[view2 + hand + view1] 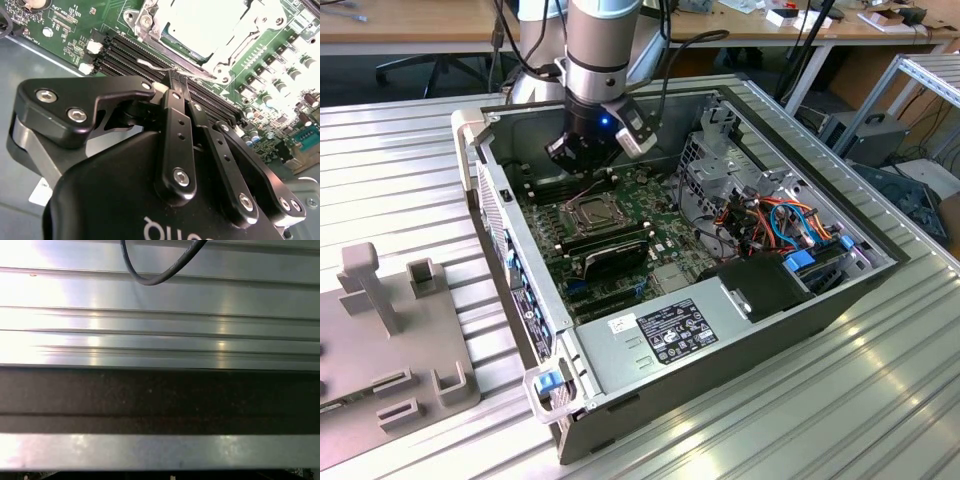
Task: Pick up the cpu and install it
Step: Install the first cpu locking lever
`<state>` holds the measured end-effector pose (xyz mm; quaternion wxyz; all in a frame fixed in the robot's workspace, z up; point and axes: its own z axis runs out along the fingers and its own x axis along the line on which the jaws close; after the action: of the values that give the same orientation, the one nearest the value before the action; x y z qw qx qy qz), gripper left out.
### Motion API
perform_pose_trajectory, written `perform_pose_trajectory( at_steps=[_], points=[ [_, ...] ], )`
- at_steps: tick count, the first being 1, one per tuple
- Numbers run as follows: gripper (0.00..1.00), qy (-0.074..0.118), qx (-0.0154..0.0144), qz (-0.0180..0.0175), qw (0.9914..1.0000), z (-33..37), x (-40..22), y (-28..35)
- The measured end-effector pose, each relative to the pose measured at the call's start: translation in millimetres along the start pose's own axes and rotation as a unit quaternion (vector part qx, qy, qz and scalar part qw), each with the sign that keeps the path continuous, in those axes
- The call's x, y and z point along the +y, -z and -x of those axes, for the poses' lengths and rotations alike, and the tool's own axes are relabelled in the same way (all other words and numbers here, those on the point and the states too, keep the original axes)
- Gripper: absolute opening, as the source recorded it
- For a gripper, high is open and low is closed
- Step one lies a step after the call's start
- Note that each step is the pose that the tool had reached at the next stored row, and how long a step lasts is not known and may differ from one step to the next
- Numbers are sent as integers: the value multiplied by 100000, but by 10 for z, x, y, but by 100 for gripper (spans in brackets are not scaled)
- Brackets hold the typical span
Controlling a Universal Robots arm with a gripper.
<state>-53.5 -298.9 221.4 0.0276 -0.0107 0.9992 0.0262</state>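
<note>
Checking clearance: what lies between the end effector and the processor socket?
Second wrist view: memory slots and a thin wire lever separate end effector from socket.

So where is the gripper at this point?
In the exterior view, the gripper hangs inside the open computer case, toward the exterior view's left, over the memory slots beside the processor socket.

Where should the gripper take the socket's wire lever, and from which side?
Take the wire lever at its free end, from above, pinching across the wire. It slants up from the socket frame's corner, thin, with its free end raised over the memory slots.
</note>
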Motion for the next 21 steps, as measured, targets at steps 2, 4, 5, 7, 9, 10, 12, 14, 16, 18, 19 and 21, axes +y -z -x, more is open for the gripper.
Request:
perform_pose_trajectory(
  at_steps=[2,4,5,7,9,10,12,14,16,18,19,21],
  points=[
    [11,0,4,-1,100000,6,-1,-16],
    [11,-1,5,-9,100000,15,-3,-37],
    [11,0,5,-4,100000,17,-3,-44],
    [11,0,5,-4,100000,23,-4,-62],
    [11,-6,13,-17,100000,24,-5,-68],
    [11,-1,8,-10,100000,24,-5,-69],
    [11,0,5,-4,100000,24,-4,-70],
    [11,-1,4,-3,100000,24,-4,-71],
    [11,-4,6,-4,100000,24,-5,-71],
    [11,-1,6,-3,100000,26,-5,-72],
    [11,-3,3,-5,100000,26,-5,-72],
    [11,-1,2,-7,100000,26,-5,-72]
  ],
)
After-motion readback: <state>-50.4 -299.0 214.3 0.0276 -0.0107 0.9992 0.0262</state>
